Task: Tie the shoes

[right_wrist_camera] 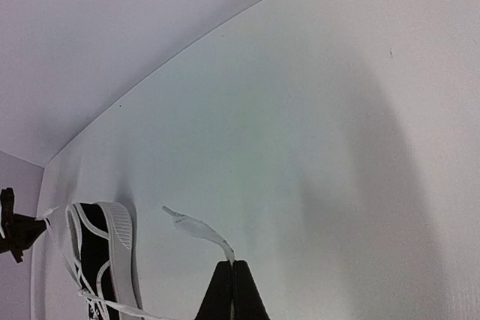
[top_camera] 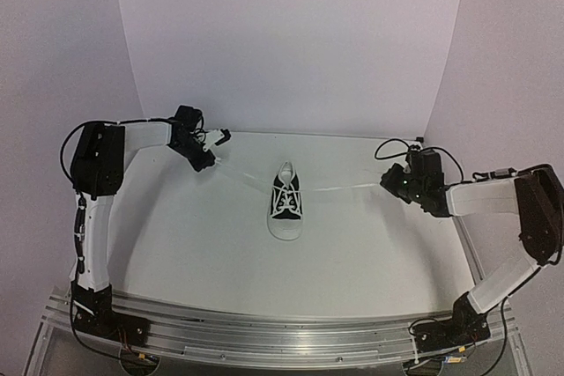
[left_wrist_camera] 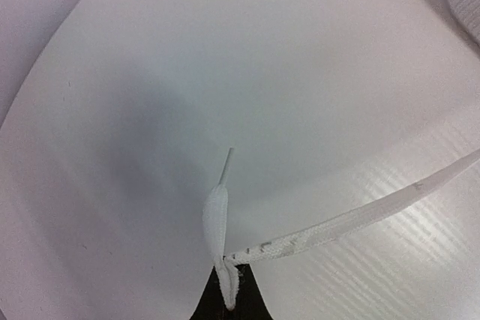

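The black sneaker (top_camera: 286, 205) with white toe cap and sole stands mid-table, toe toward me; it also shows in the right wrist view (right_wrist_camera: 97, 249). Its two white laces are pulled out taut to either side. My left gripper (top_camera: 214, 154) is far left of the shoe and shut on the left lace (left_wrist_camera: 330, 226), whose end sticks out past the black fingertips (left_wrist_camera: 247, 301). My right gripper (top_camera: 394, 182) is right of the shoe and shut on the right lace (right_wrist_camera: 199, 230), whose tip curls out above the fingertips (right_wrist_camera: 244, 294).
The white table (top_camera: 352, 244) meets a white backdrop behind the shoe. Black cables hang by the right arm (top_camera: 392, 149). A metal rail (top_camera: 264, 336) runs along the near edge.
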Controlling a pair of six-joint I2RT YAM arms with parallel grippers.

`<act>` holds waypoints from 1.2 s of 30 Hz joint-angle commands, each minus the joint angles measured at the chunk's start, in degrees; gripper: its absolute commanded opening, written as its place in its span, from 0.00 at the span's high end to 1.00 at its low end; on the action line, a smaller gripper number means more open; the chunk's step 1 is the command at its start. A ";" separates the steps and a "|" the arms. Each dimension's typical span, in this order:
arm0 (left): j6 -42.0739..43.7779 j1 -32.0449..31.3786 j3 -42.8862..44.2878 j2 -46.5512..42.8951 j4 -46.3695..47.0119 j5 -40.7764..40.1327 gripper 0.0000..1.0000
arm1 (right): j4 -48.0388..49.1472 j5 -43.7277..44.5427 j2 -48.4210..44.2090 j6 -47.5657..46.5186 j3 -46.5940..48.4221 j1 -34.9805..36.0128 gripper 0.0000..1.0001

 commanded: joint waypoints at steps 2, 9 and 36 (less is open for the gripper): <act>2.03 0.70 -6.06 -3.51 4.14 -4.84 1.00 | 2.94 -2.35 5.34 5.58 -1.80 -3.80 1.00; 2.37 4.32 -5.16 -3.75 4.38 -6.88 1.00 | 3.04 -6.59 10.25 8.06 0.14 -6.19 1.00; -19.55 -4.46 22.61 -14.55 -30.96 29.86 1.00 | -4.84 -20.24 15.11 -45.80 26.14 16.84 0.11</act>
